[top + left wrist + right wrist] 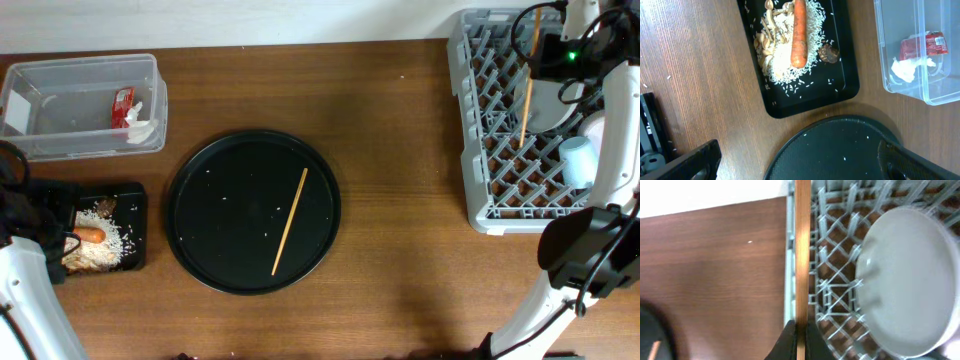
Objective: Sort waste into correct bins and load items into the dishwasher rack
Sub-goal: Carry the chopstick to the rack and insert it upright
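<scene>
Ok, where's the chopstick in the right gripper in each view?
Overhead: top right, the chopstick lies lengthwise over the left side of the grey rack.
Left wrist: not in it.
Right wrist: a vertical strip up the middle, pinched by the right gripper at the bottom edge.
Shared landmark: the white plate in the rack, just right of the chopstick in overhead and right wrist.

**Brown wood below, white beyond**

You're looking down on a brown wood-grain counter, evenly lit, with soft shadows toward its near edge. Along the far edge runs a white band; wall or floor, you can't tell.
</scene>
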`<state>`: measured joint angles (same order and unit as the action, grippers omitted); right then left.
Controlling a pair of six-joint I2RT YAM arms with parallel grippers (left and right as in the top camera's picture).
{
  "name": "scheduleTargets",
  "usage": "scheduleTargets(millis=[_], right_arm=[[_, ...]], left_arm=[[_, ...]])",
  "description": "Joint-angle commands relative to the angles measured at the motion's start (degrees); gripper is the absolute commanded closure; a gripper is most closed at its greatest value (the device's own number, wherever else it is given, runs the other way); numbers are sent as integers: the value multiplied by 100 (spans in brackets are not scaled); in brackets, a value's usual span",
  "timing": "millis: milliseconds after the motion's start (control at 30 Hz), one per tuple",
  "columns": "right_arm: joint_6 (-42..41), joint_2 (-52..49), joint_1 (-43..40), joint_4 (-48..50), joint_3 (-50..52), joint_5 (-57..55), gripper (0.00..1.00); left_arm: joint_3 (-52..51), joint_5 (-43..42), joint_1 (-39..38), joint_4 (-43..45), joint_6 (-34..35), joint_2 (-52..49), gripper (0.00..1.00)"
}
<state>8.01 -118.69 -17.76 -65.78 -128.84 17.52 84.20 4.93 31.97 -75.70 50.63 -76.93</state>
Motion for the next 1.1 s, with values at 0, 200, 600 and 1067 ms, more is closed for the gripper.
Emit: scheduleTargets(millis=[0,200,600,1067], right_arm=[[227,-291,87,260,-26,-214,96],[229,-780,319,616,59,-317,95],[-20,-966,468,505,81,-319,32],[-1961,-721,1742,-629,61,1582,56]], left_arm=[[7,44,20,-4,57,39,1],[7,42,20,-4,55,39,1],[7,42,20,-4,55,39,1],[7,42,20,-4,57,39,1]])
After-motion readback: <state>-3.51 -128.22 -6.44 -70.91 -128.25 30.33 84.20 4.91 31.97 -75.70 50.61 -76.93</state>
